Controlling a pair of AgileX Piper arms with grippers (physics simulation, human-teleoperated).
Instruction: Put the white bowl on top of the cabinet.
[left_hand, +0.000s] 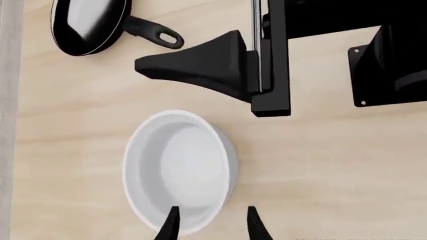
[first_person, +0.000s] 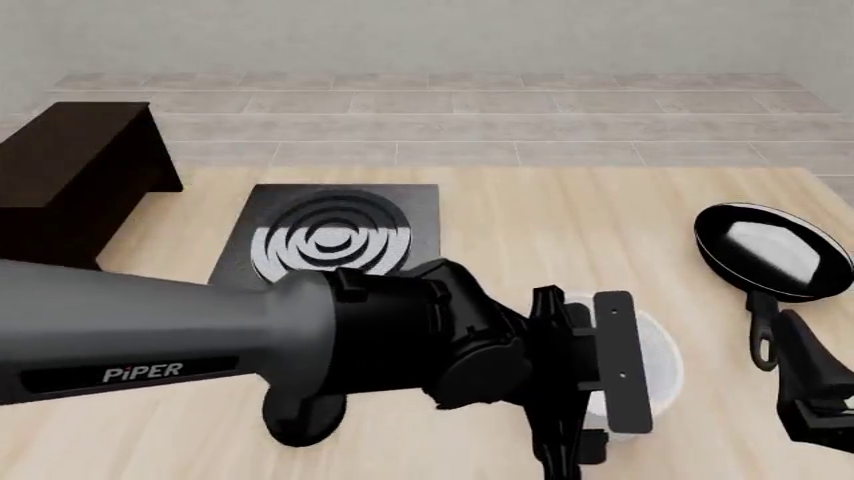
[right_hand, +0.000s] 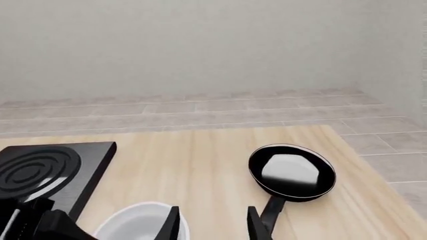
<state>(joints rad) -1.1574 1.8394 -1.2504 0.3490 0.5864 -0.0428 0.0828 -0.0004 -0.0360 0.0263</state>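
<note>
The white bowl (left_hand: 180, 170) sits upright on the light wooden table, deep, round, glossy and plain, with tall near-straight sides. In the front view it is mostly hidden, only its rim (first_person: 663, 365) showing. The cabinet (first_person: 67, 175), a dark brown box with a flat top, stands at the table's far left, well apart from the bowl.

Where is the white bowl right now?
In the front view the white bowl sits on the table near the front right, mostly hidden behind the left hand, with the frying pan to its right.
</note>
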